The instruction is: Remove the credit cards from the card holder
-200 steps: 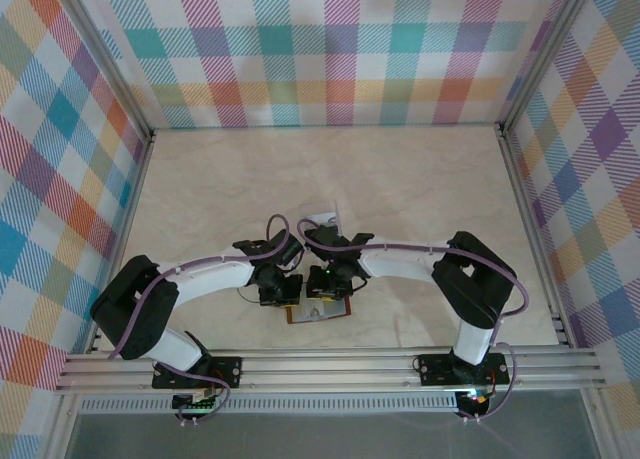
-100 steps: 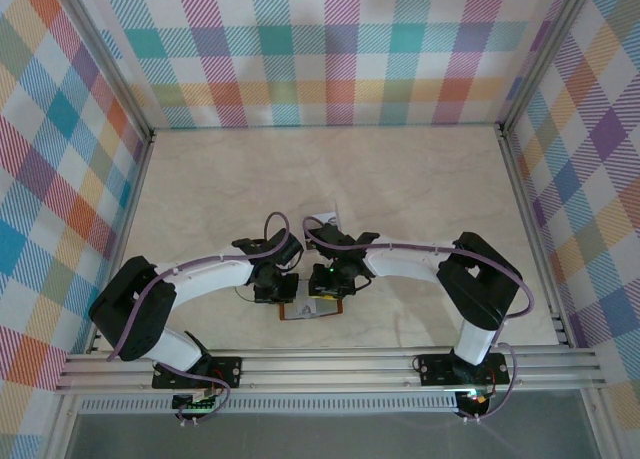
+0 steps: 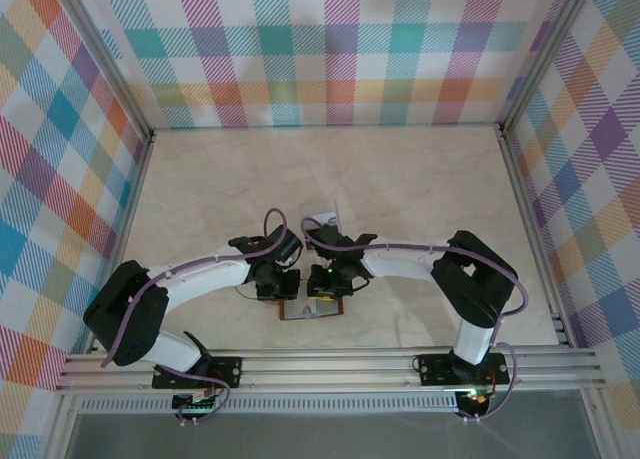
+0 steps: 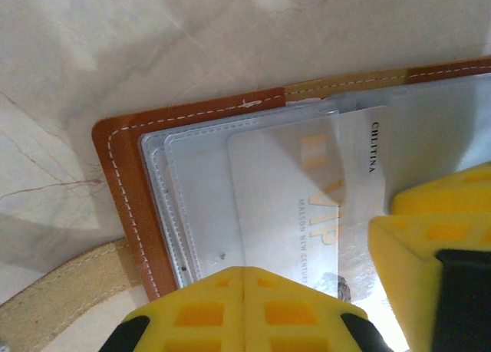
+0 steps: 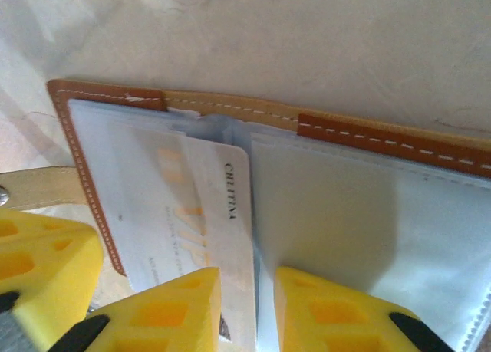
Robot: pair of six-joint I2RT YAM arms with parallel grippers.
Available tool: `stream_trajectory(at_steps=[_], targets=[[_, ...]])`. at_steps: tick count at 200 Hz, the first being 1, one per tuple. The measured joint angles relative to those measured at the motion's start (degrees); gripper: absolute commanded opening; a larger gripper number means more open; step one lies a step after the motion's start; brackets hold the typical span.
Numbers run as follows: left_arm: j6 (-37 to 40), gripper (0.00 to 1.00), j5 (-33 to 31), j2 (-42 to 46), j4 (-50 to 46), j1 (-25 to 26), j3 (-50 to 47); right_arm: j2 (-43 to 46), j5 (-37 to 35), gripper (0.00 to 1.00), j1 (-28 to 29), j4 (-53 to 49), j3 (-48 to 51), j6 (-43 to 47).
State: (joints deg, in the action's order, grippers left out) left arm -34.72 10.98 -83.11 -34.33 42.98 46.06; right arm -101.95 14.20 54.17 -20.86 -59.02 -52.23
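The card holder lies opened flat on the table, near its near edge, under both wrists; it is reddish-brown leather with white stitching, a tan spine, a pale strap tab at one side, and layered clear pockets inside. A whitish credit card, faintly printed "VIP" in gold, sits part-way out of the left leaf's pocket, its free edge at the fold. The left gripper has its yellow pads pressed together with no gap, over that leaf. The right gripper stands slightly parted, one tip on the card, the other on the right-hand pocket, clasping nothing I can make out.
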Motion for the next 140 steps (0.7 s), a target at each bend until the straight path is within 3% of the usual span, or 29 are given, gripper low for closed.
stream_trajectory(at_steps=[140], targets=[[1.44,0.05,0.42,-5.29,-0.04,-0.04,1.14,0.42,7.19,0.24,-2.01,14.75,7.67,-1.99]])
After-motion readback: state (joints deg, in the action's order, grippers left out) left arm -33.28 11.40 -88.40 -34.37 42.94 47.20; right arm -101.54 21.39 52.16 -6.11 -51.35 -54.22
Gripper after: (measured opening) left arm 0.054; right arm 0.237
